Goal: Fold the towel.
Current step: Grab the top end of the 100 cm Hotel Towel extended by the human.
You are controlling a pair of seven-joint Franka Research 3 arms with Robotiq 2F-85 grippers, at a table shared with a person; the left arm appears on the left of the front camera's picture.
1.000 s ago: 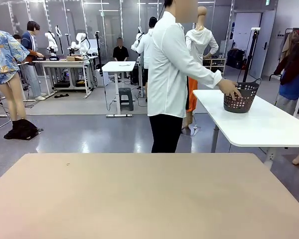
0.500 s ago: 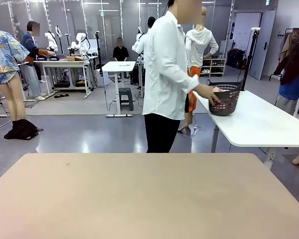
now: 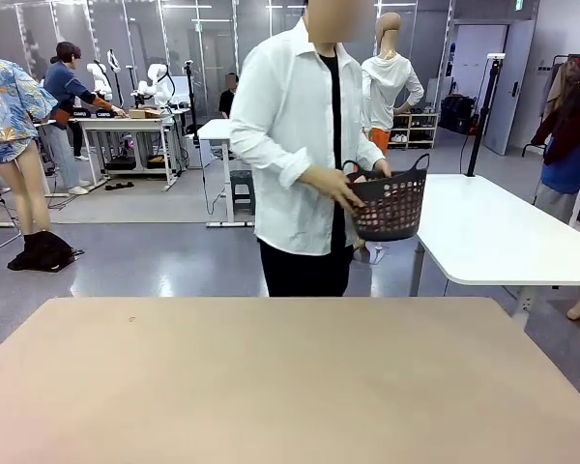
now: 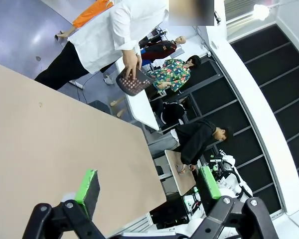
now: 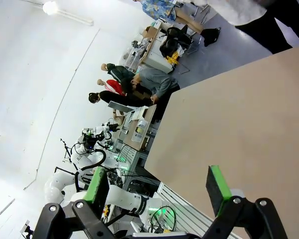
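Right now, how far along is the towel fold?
Done: nothing folded. In hand: the person at the far side holds a dark basket. Left gripper and right gripper hang open above the tan table. To do: the towel laid out, then every fold.

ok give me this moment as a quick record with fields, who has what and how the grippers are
person: stands at the far side of the table, facing it
basket: dark, perforated, held at waist height in both of the person's hands
basket contents: a pink cloth
table: beige top, between robot and person
left gripper: open, holding nothing
right gripper: open, holding nothing
fold: not yet begun
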